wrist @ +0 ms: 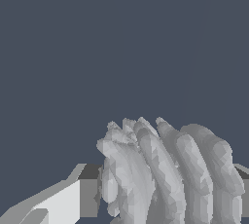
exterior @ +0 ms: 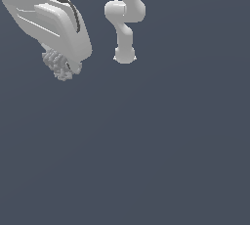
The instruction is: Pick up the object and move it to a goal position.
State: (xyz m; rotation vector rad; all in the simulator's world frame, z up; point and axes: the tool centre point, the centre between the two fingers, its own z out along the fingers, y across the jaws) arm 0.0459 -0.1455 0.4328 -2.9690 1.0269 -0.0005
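Observation:
The object [exterior: 57, 65] is a small pale grey lump with ribbed, bumpy ridges. In the exterior view it hangs under the big white hand at the upper left. My gripper [exterior: 62, 68] is shut on it, and the hand's body covers its top. The wrist view shows the object [wrist: 165, 169] close up, filling the space between the two fingers. One white finger [wrist: 68, 201] presses on one side of it. Only a sliver of the other finger [wrist: 244, 189] shows at the picture's edge.
The arm's own white links and base [exterior: 124, 23] stand further back, to the exterior view's right of the hand. All around is a plain dark blue-grey surface [exterior: 146, 146] with no other objects in view.

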